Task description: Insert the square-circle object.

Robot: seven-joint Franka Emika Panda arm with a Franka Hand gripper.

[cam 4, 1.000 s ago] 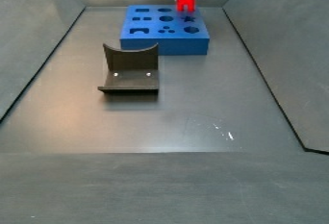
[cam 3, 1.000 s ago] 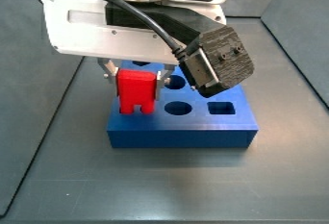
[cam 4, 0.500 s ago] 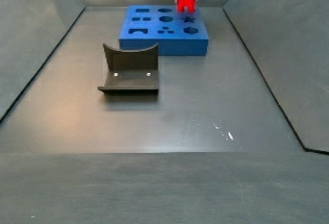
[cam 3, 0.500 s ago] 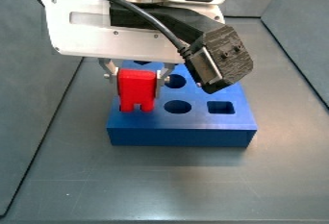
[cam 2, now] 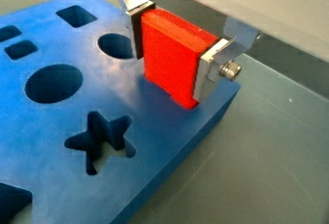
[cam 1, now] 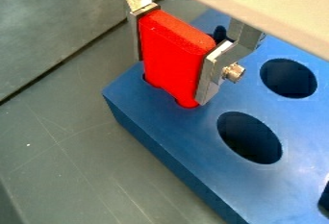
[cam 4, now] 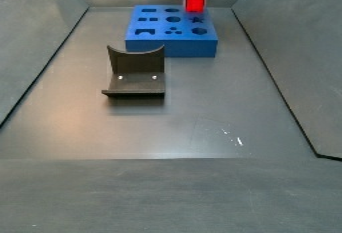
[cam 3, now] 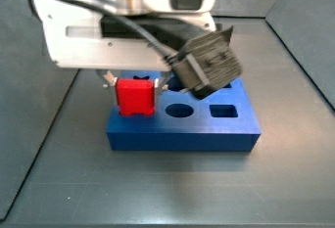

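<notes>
The square-circle object [cam 1: 170, 57] is a bright red piece held upright between my gripper's [cam 1: 176, 55] silver fingers. Its lower end sits sunk into an opening near a corner of the blue block [cam 1: 154, 146]. It shows the same way in a wrist view [cam 2: 167, 53], with the gripper [cam 2: 174, 50] shut on it over the blue block [cam 2: 154, 170]. In a side view the red piece [cam 3: 133, 97] stands low in the block [cam 3: 183, 132] under the gripper [cam 3: 133, 80]. In a side view the piece [cam 4: 194, 1] is at the block's [cam 4: 167, 32] far right corner.
The blue block has several shaped holes: round ones [cam 1: 251, 136], a star [cam 2: 100, 139] and a square [cam 3: 224, 109]. The dark fixture [cam 4: 134, 73] stands on the grey floor in front of the block. Grey walls [cam 4: 40, 47] ring the floor.
The gripper has moved down with the red piece. The piece now stands lower, with its bottom end sunk into the blue block.
</notes>
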